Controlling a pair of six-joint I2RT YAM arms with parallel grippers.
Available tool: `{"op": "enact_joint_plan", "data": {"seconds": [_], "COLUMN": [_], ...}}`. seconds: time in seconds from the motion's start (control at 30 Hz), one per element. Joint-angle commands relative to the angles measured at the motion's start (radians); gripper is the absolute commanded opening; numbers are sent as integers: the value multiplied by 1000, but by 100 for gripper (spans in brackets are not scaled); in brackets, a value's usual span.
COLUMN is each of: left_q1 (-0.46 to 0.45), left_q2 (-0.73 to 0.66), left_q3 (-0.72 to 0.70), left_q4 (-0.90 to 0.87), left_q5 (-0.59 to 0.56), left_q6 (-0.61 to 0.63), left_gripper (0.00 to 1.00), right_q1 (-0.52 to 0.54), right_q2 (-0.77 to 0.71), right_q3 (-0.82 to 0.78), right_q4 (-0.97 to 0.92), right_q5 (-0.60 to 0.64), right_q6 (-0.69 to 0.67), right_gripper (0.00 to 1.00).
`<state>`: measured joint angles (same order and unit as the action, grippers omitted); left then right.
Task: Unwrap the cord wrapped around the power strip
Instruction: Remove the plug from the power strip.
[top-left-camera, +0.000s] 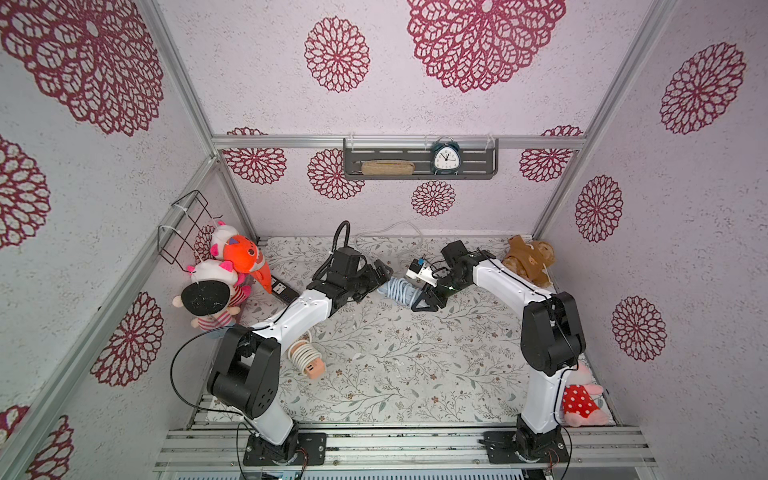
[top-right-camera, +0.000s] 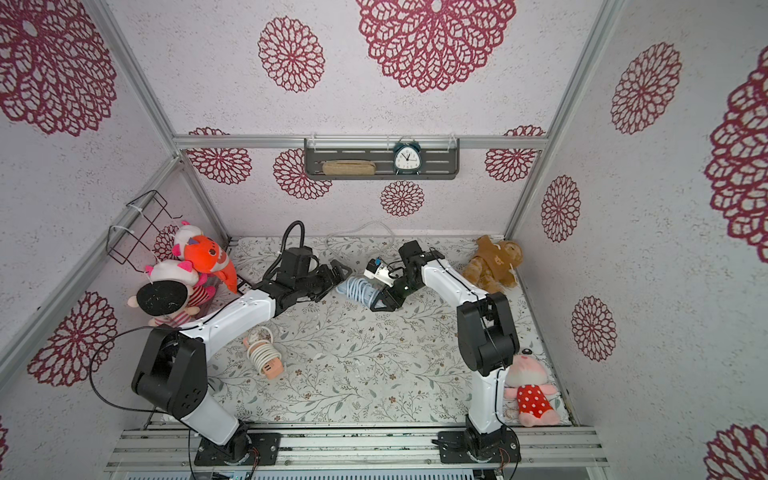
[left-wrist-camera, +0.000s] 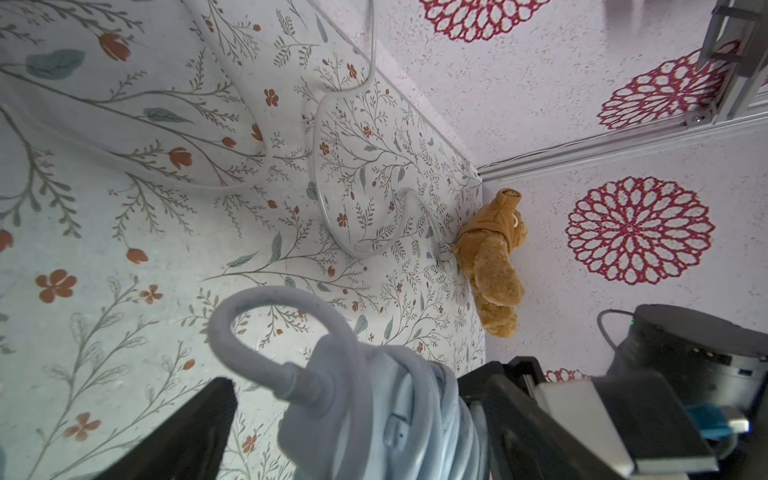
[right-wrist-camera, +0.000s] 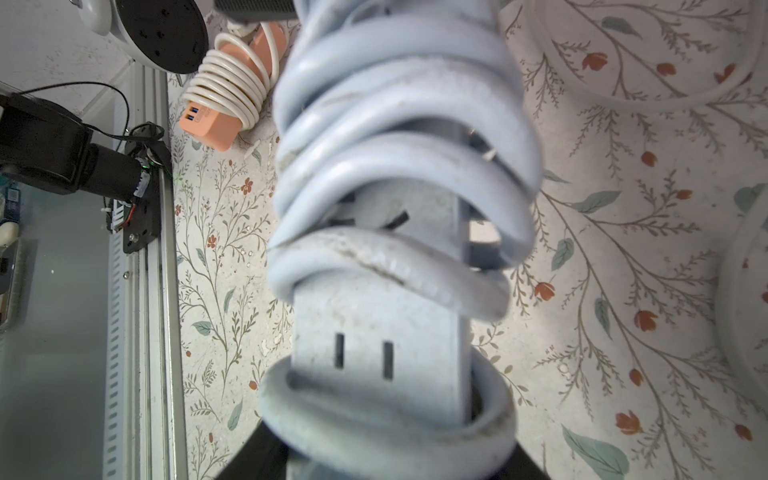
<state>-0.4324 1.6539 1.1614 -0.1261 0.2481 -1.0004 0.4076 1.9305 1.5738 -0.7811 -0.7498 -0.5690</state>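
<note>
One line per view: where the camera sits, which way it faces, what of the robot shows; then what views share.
Top views: high in front, looking down toward the back wall; both arms whole, left gripper, right gripper.
Left wrist: on the left arm, facing the brown teddy in its corner; both own fingers show.
Right wrist: on the right arm, facing the left arm's base past the orange power strip.
Shared: all show the blue power strip.
</note>
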Motion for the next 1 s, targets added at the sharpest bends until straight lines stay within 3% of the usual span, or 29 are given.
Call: {"op": "enact_joint_plan", "data": {"seconds": [0.0, 0.23, 0.5, 0.77, 0.83, 0.97], "left_q1": [-3, -22, -40, -52, -53, -50], "left_q2": [16, 50, 77, 95, 92, 74], "left_q3": [8, 9, 9, 18, 16, 4], "left_q4": [33, 137, 222, 213, 218, 206], "left_q5": [-15, -13, -24, -46, -47, -85], "left_q6": [-6, -50, -99, -105, -109, -116], "left_gripper": [97, 100, 72, 57, 50, 36], "right_q1": [-1, 0, 16, 25, 25, 23], "right_q2": [-81, -90, -71, -37, -33, -28], "right_q3": [10, 8, 12, 46, 50, 58], "right_q4": [43, 61, 60, 33, 40, 60], "right_q5": [-116, -159, -199, -207, -206, -150], "right_q6": [31, 50, 52, 49, 63, 121], "right_gripper": [16, 16, 16, 17, 24, 57]}}
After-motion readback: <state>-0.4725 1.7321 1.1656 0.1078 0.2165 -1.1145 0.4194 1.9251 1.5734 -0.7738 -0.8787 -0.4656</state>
